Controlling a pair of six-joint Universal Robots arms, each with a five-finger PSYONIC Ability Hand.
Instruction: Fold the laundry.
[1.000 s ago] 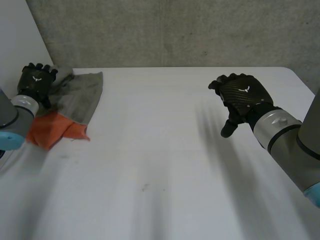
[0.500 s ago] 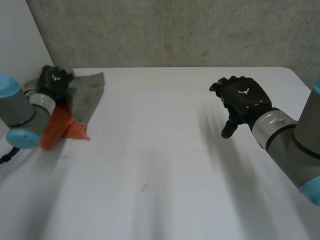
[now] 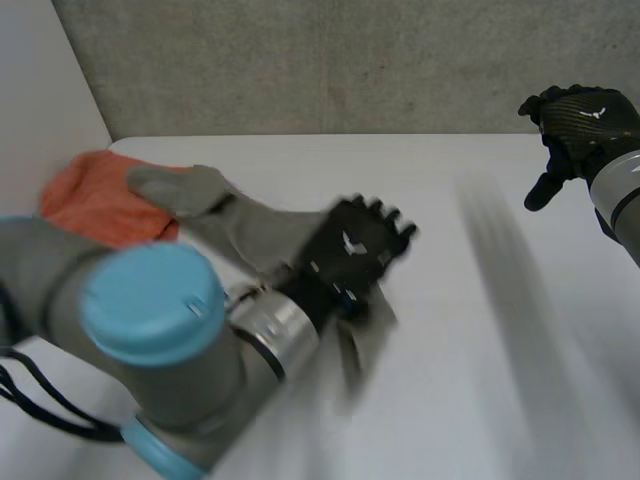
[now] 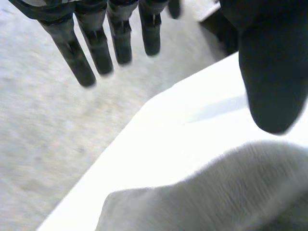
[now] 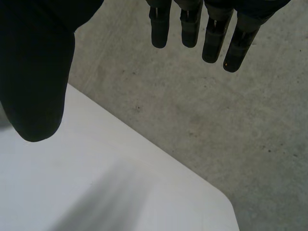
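Over the middle of the white table [image 3: 470, 330], head view: left hand [image 3: 355, 258], back up, fingers pointing toward the far right corner. Sits above the near end of a grey cloth [image 3: 235, 220], stretched in a long strip from under the palm back toward the far left corner. Touches or overlaps there an orange cloth [image 3: 95, 195], bunched at the table's far left edge. Left arm [image 3: 150, 340] big in the foreground, reaching across from the left side. At the far right edge, well apart from both cloths: right hand [image 3: 580, 120], raised in front of the concrete wall [image 3: 330, 60], fingers relaxed, thumb hanging down, holding nothing.

Left wrist view: left hand [image 4: 70, 48] with fingers [image 4: 120, 43] straight and spread, thumb [image 4: 272, 72] held well away from them, nothing pinched between. Beneath the palm and beside the thumb, a rumpled fold of the grey cloth [image 4: 216, 192], moving along with the hand, off the table [image 4: 183, 130]. Cannot tell whether the palm touches the cloth. Past the fingertips, the table's edge and concrete [image 4: 48, 144].

Right wrist view: right hand [image 5: 33, 72] spread wide, fingers [image 5: 214, 38] straight and side by side, thumb apart from them, grasping nothing. Below the palm, a bare corner of the table [image 5: 96, 183]; beyond it, speckled concrete [image 5: 216, 120].
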